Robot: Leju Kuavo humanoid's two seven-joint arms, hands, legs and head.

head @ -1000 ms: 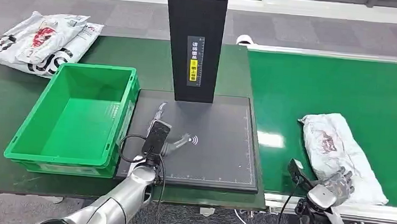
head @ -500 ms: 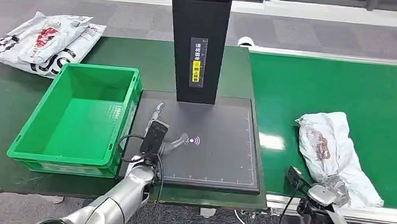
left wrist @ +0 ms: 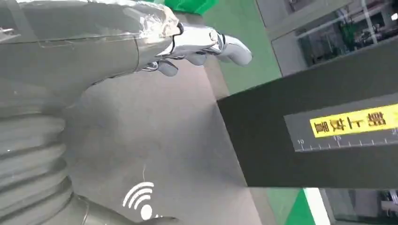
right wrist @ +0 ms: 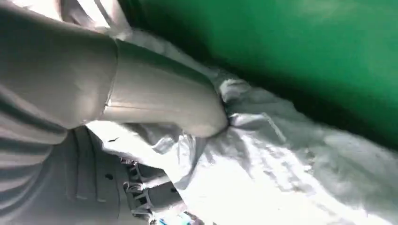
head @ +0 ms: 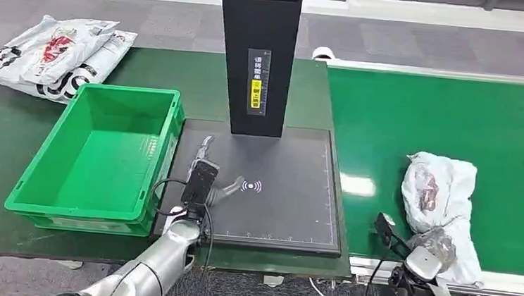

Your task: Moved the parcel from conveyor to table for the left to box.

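Right hand (head: pixel 437 244) clenched on the near end of the white plastic-bagged parcel (head: pixel 436 192); thumb (right wrist: pixel 164 101) pressed into the crumpled film in the right wrist view. Parcel bunched beyond the hand, resting on the green conveyor belt (head: pixel 459 114), its near end at the belt's front rail (head: pixel 447 274).

Left hand (head: pixel 207 179) released, fingers spread, holding nothing, hovering low over the black scanner pad (head: pixel 290 200), just beside the green crate (head: pixel 103 153).

Probably the lift-and-carry step. Worth gripping more than loose film, since the bag looks slack and could slide or stretch. Best raised clear of the rail before swinging toward the left hand, so no trailing tail drags.

Between the hands: the pad's edge and the black scanner column (head: pixel 256 55) standing at its far side. Open pad surface lies between the left hand and the belt; a low path in front of the column looks free. Spare parcels (head: pixel 51 54) well apart, beyond the crate.
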